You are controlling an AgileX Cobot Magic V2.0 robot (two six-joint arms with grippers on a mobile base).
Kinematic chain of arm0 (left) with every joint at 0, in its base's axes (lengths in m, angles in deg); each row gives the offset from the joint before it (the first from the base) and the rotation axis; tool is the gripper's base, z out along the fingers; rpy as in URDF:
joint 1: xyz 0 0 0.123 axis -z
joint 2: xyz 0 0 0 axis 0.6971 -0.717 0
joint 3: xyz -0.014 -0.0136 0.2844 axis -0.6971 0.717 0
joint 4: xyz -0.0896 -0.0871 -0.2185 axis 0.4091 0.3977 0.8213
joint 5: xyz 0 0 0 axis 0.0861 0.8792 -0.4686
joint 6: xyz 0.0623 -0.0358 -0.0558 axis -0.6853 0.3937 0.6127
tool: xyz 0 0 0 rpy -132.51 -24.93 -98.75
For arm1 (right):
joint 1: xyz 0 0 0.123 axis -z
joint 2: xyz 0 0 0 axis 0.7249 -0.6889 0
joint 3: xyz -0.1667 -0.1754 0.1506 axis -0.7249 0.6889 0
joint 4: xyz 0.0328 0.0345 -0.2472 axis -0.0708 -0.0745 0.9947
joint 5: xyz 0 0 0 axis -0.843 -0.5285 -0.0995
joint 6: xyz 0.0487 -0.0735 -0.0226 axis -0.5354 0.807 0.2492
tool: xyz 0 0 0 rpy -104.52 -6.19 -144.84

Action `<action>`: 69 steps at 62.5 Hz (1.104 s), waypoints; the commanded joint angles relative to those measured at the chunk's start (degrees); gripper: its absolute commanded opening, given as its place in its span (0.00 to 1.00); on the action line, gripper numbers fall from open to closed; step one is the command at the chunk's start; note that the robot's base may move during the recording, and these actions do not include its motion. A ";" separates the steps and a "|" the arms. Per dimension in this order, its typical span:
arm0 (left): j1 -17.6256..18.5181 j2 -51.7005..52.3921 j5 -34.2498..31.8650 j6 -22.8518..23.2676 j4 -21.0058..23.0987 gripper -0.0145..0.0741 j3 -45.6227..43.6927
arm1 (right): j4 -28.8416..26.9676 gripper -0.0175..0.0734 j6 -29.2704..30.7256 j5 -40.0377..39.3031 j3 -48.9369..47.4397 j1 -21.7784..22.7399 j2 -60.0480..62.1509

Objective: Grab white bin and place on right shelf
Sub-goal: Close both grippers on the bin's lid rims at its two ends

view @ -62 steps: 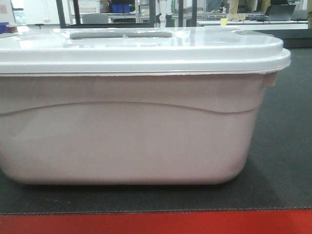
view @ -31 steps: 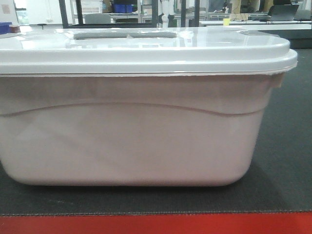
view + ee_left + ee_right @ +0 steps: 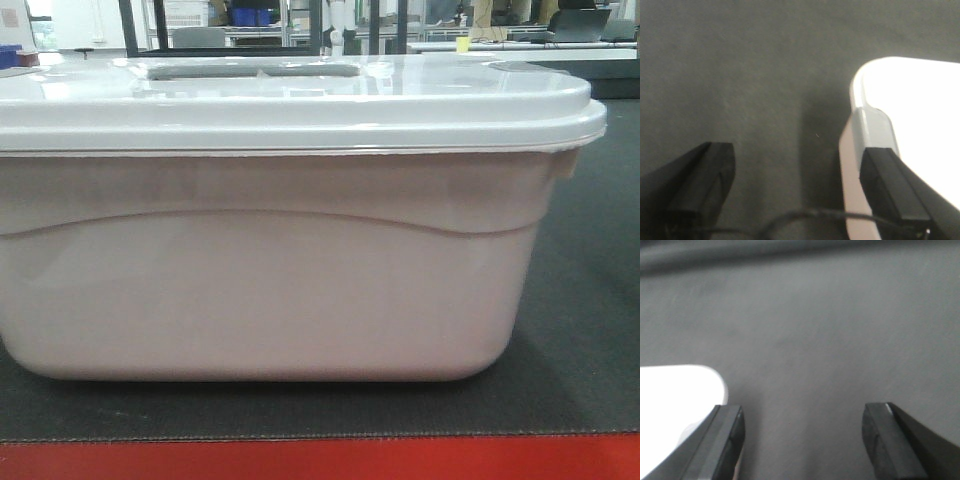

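Since a second earlier the white bin had slid a little to the right in the front view, its lid corner nearer the frame's edge, and over the last half second it barely shifted. It sat on the dark mat of the red-edged table, lid on. We saw the left gripper with jaws spread wide, one finger at the bin's end lip and the other over bare mat; whether it touched the plastic we could not tell. The right gripper was spread too, with only mat between its jaws and the bin's corner just beside one of them. We judged the task barely begun — no grasp, no lift, and the right shelf in none of our views
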 commanded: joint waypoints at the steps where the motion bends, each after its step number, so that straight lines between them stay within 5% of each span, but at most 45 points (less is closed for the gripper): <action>1: 0.23 -3.41 1.85 -1.13 3.05 0.69 -6.72 | -8.23 0.84 0.24 5.66 -7.86 0.00 -5.21; 17: -4.23 -10.76 9.75 -13.49 13.70 0.69 -12.68 | -27.03 0.84 14.06 22.52 -16.70 4.98 -16.38; 35: -15.90 -21.91 21.95 -33.55 43.50 0.69 -12.68 | -49.34 0.84 35.95 34.47 -16.70 16.85 -25.83; 47: -22.42 -31.43 33.38 -43.40 60.45 0.69 -12.68 | -59.92 0.84 46.64 44.47 -16.05 18.97 -32.81; 69: -22.66 -40.43 33.72 -44.43 60.81 0.69 -12.68 | -68.52 0.84 55.52 44.77 -5.87 18.67 -36.51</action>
